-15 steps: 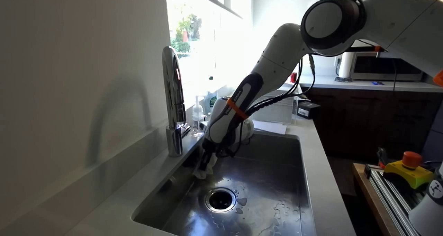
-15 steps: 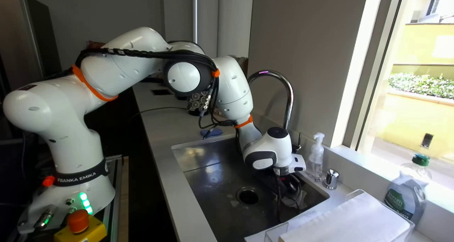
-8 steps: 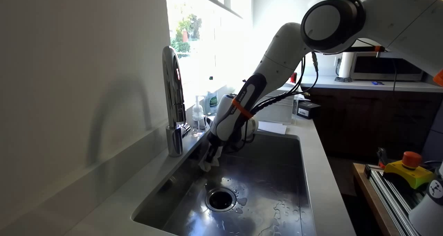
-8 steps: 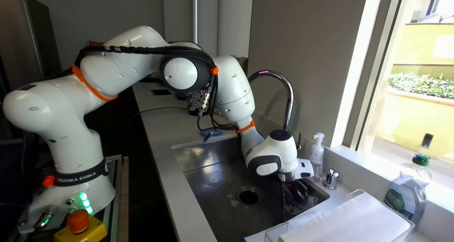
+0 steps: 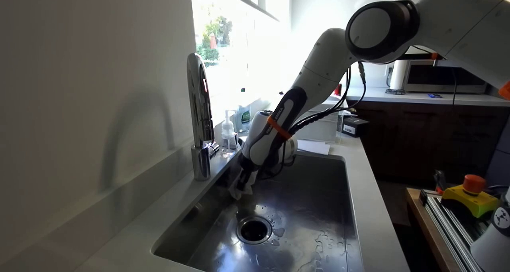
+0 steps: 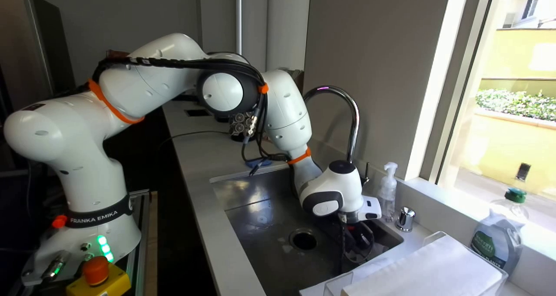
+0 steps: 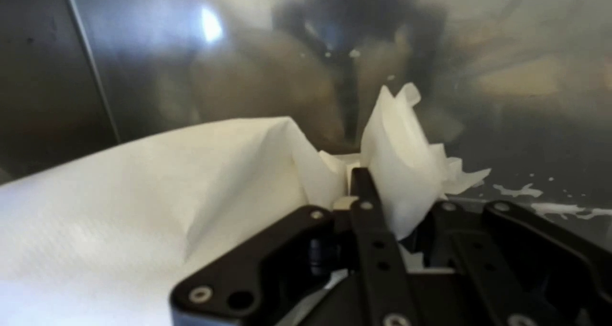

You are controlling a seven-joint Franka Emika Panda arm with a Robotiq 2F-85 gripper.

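Arguably, the white paper towel (image 7: 143, 211), pinched in the end effector (image 7: 399, 199) by the sink surface's (image 5: 303, 212) edge nearest the faucet (image 5: 201, 116), could tear (it looks thin) if dragged through water (image 5: 279, 232).

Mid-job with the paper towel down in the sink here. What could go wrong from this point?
The paper towel looks pinched by the end effector at one bunched part, leaving a wide loose flap, so it might slip or tear. Wet patches beside the drain could soak and weaken it if it drags there. The wrist looks close to the soap bottle in both exterior views; moving that way may knock it.
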